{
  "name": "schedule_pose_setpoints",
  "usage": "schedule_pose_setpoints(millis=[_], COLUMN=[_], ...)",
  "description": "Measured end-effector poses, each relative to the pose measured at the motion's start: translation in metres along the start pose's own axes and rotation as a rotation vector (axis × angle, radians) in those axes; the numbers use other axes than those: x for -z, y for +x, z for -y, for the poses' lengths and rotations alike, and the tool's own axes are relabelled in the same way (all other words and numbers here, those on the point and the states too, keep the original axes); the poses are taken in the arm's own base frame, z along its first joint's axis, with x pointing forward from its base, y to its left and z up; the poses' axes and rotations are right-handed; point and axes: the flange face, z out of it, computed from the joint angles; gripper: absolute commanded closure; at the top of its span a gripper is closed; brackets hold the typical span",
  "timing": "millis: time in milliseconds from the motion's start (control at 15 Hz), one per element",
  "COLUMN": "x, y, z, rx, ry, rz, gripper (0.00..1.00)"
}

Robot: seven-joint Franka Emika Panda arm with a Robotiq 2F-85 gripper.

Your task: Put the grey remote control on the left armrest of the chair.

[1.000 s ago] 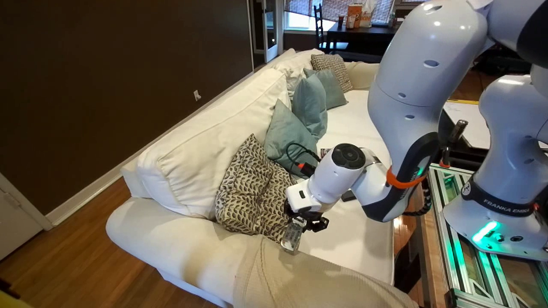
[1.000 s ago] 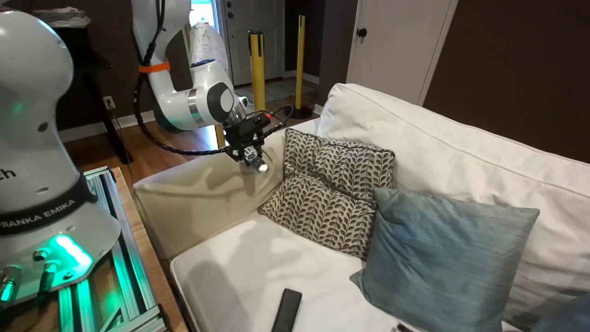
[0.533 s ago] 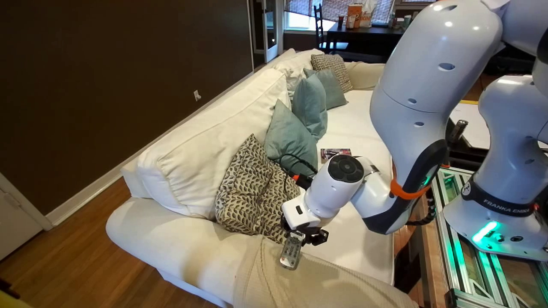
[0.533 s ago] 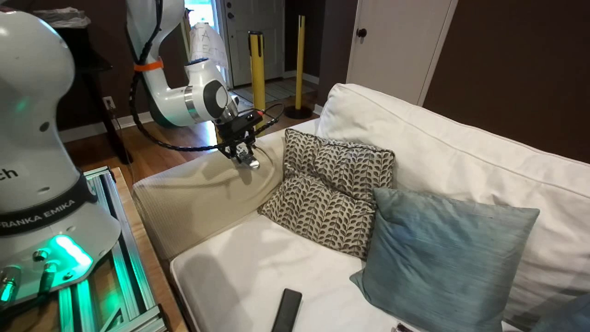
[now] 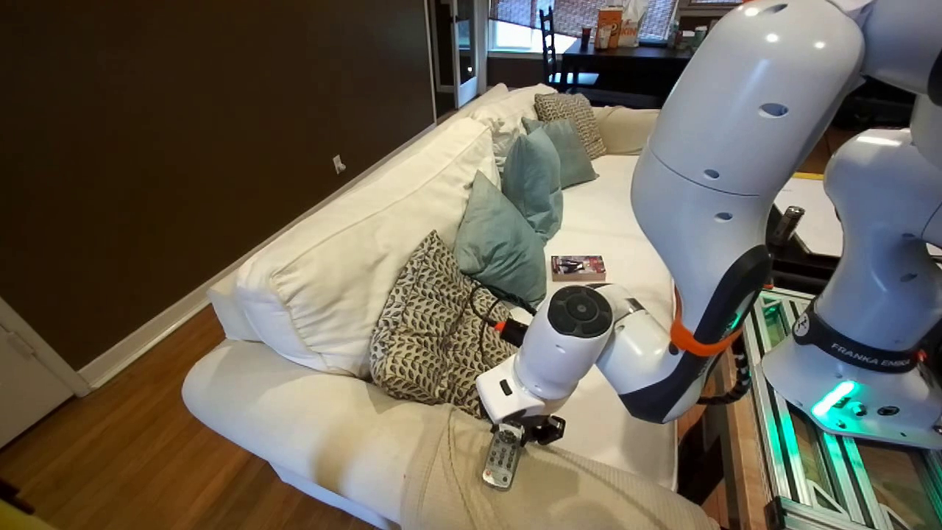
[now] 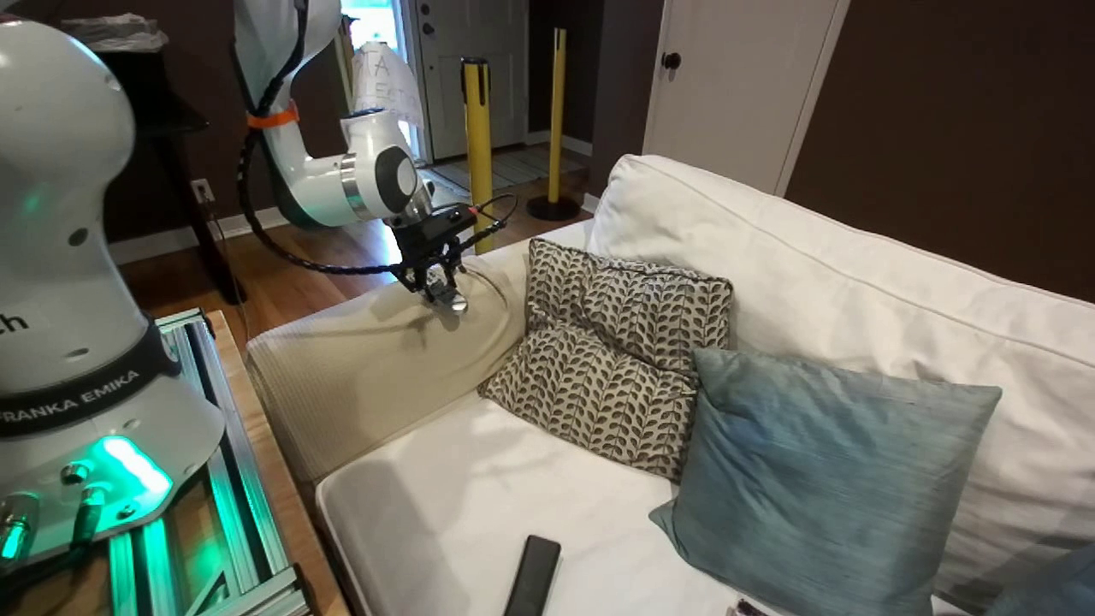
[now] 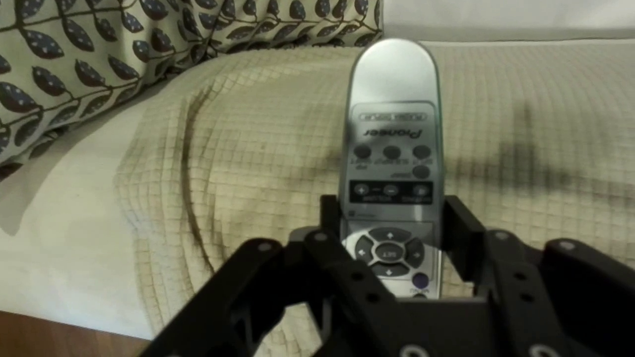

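Note:
The grey remote control is held between the fingers of my gripper. It also shows in an exterior view and in the wrist view. In the wrist view both fingers press its long sides near the arrow buttons. Part of its lower end is hidden by the gripper. The left armrest, partly covered by a beige throw, lies below the remote; it fills much of the wrist view. The remote seems to hover slightly above it, with shadows on the throw. The chair is a long cream-white sofa.
A leaf-patterned pillow leans beside the armrest, with a teal pillow next to it. A black remote bar and a small book lie on the seat. The robot's base stands at the sofa's front side.
The gripper has moved with the remote from the seat side over the armrest and lower toward it. The remote stays in the fingers.

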Motion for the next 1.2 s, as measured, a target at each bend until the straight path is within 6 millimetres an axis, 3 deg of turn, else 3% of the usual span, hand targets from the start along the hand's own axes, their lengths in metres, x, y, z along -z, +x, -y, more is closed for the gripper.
schedule_pose_setpoints(millis=[467,1200], x=[-0.006,-0.008], y=[0.015,0.021], z=[-0.008,-0.025], rx=[0.034,0.056], ry=[0.054,0.121], rz=[-0.002,-0.027], gripper=[0.73,0.73])
